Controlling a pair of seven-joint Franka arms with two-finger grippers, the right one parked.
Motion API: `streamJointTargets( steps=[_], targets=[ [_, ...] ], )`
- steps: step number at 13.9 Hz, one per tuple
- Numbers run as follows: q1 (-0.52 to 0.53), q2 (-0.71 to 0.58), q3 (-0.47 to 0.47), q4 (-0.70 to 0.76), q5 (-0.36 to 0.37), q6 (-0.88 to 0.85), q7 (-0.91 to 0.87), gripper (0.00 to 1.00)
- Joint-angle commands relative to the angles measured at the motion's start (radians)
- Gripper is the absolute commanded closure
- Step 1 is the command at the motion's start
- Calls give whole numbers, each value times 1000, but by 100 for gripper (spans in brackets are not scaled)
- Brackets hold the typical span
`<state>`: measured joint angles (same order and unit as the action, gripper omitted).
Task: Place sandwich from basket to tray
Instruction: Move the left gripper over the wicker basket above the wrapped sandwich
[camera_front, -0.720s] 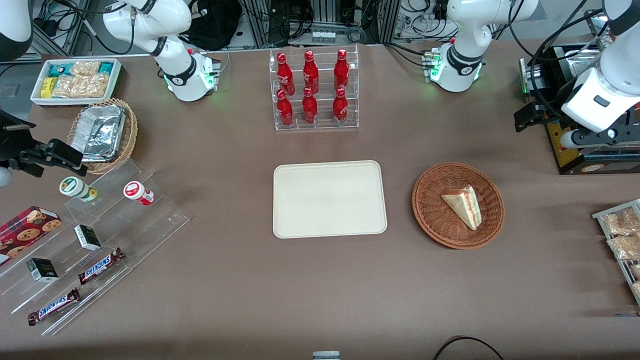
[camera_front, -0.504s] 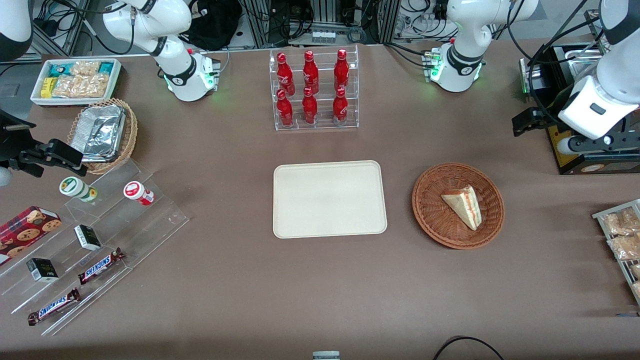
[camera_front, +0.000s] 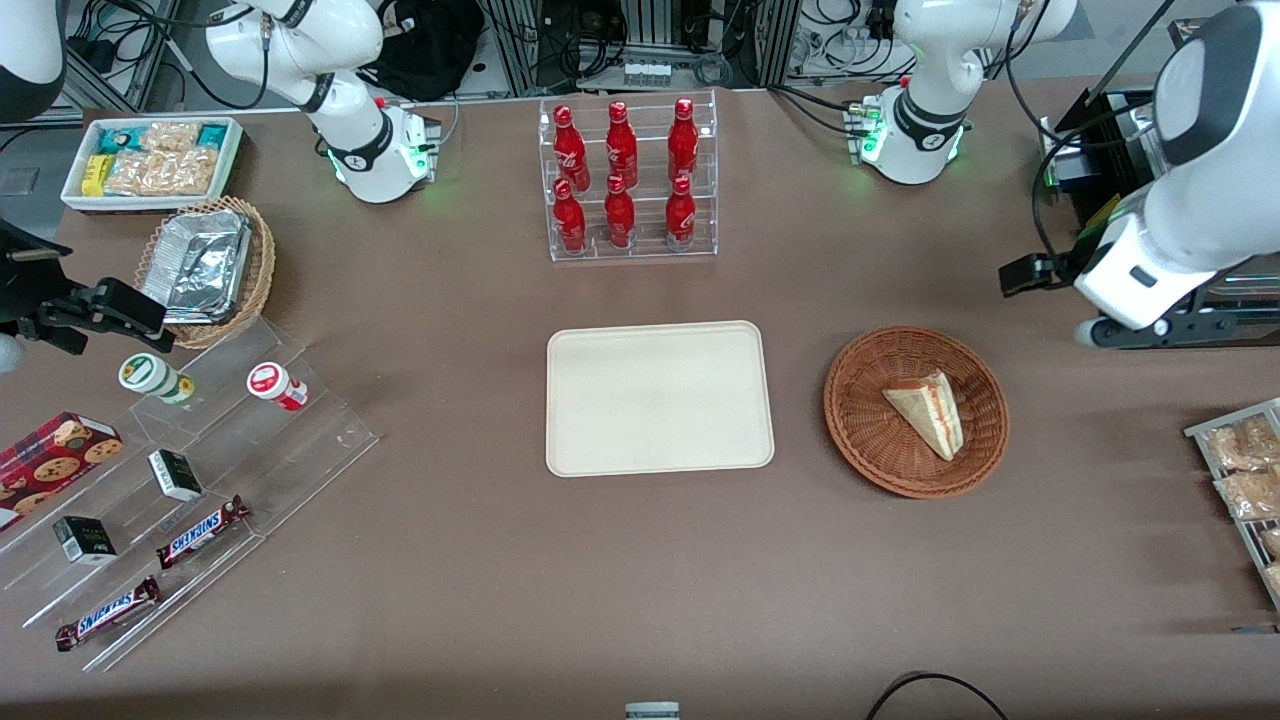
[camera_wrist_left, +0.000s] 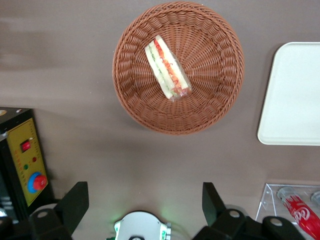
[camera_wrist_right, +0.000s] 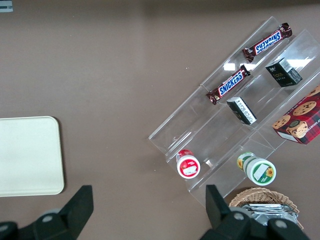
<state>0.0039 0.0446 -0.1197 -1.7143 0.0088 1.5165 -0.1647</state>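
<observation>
The big brown table (camera_front: 640, 560) holds everything. On it, in the middle, lies the flat cream rectangle tray (camera_front: 660, 398) with round corners, and nothing is on it. Beside the tray, toward the working arm's end of the table, sits the round reddish-brown woven basket (camera_front: 862, 410). The small triangle sandwich (camera_front: 926, 408) of pale bread lies inside this basket, and its red and green filling shows along one edge in the left wrist view. The sandwich has clear wrap around it.

The clear plastic rack (camera_front: 632, 180) stands farther from the front camera than the tray. It holds 6 red bottles (camera_front: 620, 215) in 2 rows of 3.

The left arm's black gripper (camera_wrist_left: 145, 205) hangs high above the table, near the basket but not over it, farther from the front camera than the basket. Its 2 fingers (camera_wrist_left: 75, 202) are spread wide apart and hold nothing.
</observation>
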Motion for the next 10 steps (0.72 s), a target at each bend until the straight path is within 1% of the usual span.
streamJointTargets(
  steps=[1, 6, 10],
  targets=[
    [-4, -18, -2, -122, 2, 118, 8, 0],
    [-4, -18, -2, -284, 3, 333, 5, 0],
    [-4, -15, -2, -431, 3, 557, -19, 0]
  ],
)
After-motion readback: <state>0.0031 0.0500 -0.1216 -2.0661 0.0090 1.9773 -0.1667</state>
